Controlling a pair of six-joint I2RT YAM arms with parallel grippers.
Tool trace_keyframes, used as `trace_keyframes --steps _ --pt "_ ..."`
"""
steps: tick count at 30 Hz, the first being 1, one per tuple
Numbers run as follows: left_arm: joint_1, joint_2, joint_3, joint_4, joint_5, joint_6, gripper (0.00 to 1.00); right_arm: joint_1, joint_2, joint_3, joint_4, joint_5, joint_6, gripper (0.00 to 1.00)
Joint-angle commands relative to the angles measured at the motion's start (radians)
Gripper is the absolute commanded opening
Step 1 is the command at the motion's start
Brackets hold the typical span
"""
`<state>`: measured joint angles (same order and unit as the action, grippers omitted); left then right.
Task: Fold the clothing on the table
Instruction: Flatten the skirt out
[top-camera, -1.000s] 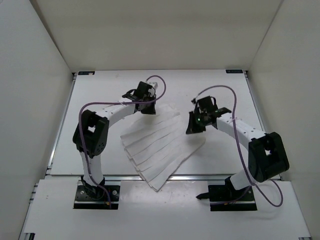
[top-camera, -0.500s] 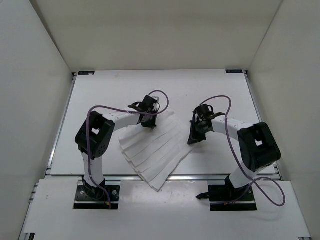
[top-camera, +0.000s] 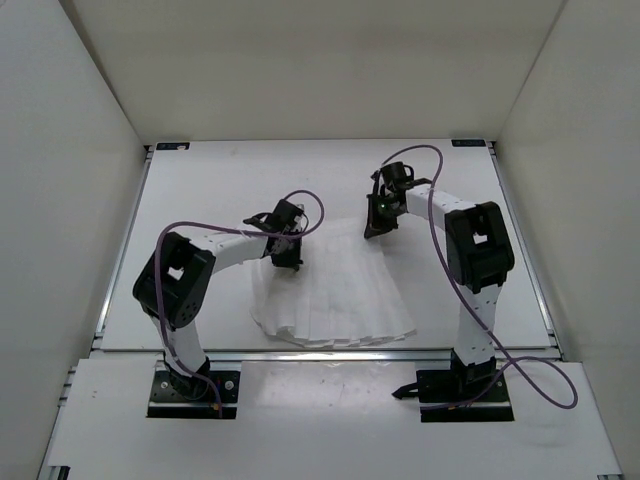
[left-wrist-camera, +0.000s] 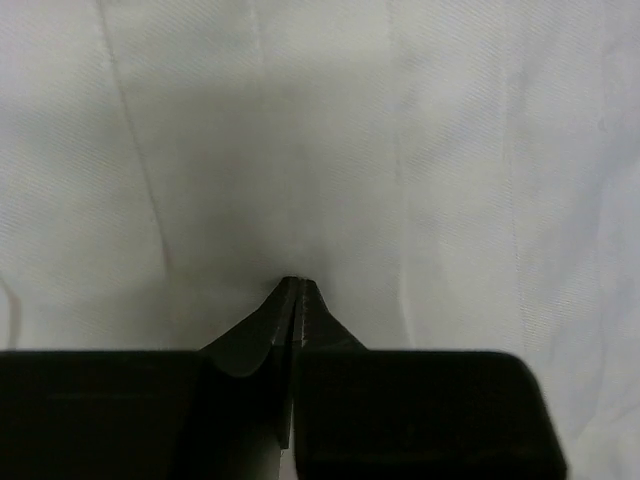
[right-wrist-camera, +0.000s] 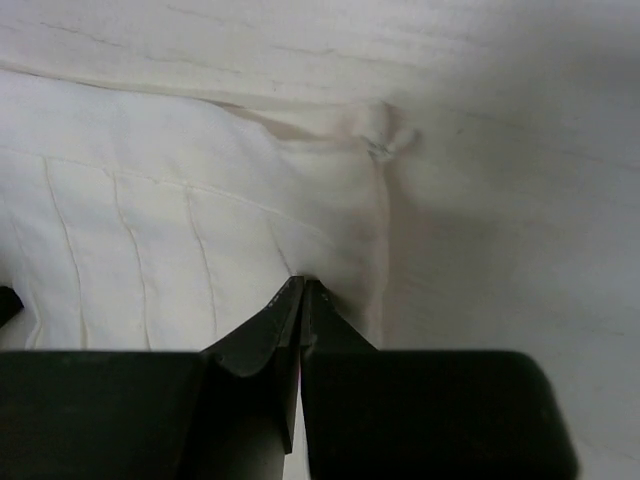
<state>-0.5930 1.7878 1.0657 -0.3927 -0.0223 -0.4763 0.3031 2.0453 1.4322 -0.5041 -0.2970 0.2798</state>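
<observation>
Now the clothing (top-camera: 335, 295) lies flat on the bench (top-camera: 200, 200), fanned out with its scalloped hem toward the arm bases and its narrow top edge pointing away from them. The left gripper (top-camera: 287, 258) sits on the clothing's left part, well in from its edges. In its wrist view the fingertips are pressed together with white fabric lying smooth under them, and cloth fills everything beyond. The right gripper (top-camera: 376, 226) is at the clothing's far-right corner — jaws likewise closed, nipping the fabric just inside the side edge, with the pleat lines running off to one side and bare bench on the other. Both grippers are low, down at the cloth.
</observation>
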Motion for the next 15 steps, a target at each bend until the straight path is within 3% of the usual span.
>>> trace_keyframes --steps 1,3,4,6,7,11,15 --pt "0.07 -0.007 0.052 -0.08 0.077 0.063 0.14 -0.03 -0.01 0.097 -0.043 -0.023 -0.074 0.0" --pt "0.108 -0.024 0.143 -0.101 0.07 0.083 0.38 -0.045 -0.037 0.123 -0.044 -0.037 -0.079 0.18" --pt "0.116 -0.031 0.16 -0.106 0.068 0.102 0.44 -0.056 -0.071 0.131 -0.036 -0.039 -0.076 0.24" --pt "0.162 -0.057 0.21 -0.094 0.071 0.114 0.76 -0.073 -0.109 0.131 -0.033 -0.03 -0.079 0.57" --pt "0.188 -0.06 0.217 -0.072 0.068 0.117 0.85 -0.084 -0.134 0.126 -0.024 -0.05 -0.086 0.66" --pt "0.257 -0.05 0.217 0.024 0.067 0.126 0.85 -0.127 -0.123 0.105 -0.016 -0.079 -0.134 0.71" --pt "0.283 0.068 0.283 0.0 0.041 0.137 0.83 -0.139 -0.065 0.094 -0.018 -0.079 -0.154 0.71"
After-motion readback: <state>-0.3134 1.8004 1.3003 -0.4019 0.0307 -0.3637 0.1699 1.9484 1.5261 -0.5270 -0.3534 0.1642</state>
